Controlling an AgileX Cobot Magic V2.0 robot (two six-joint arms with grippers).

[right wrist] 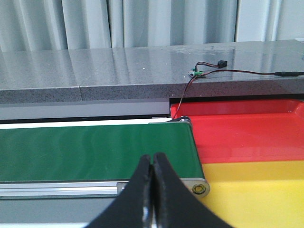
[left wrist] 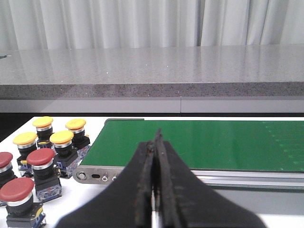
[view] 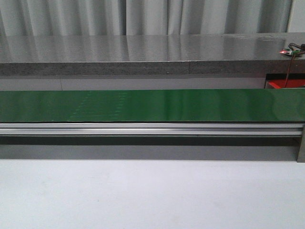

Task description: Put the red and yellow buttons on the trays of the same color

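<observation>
Both grippers, L [left wrist: 156, 142] & R [right wrist: 152, 164]: jaws closed, empty.

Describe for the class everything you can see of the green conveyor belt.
The green conveyor belt is a long, flat, glossy strip running across the front view, carried on a silver metal frame with rounded end rollers. Nothing lies on it. At one end stand the red and yellow buttons on the white table; at the other sit the red tray and yellow tray.
</observation>
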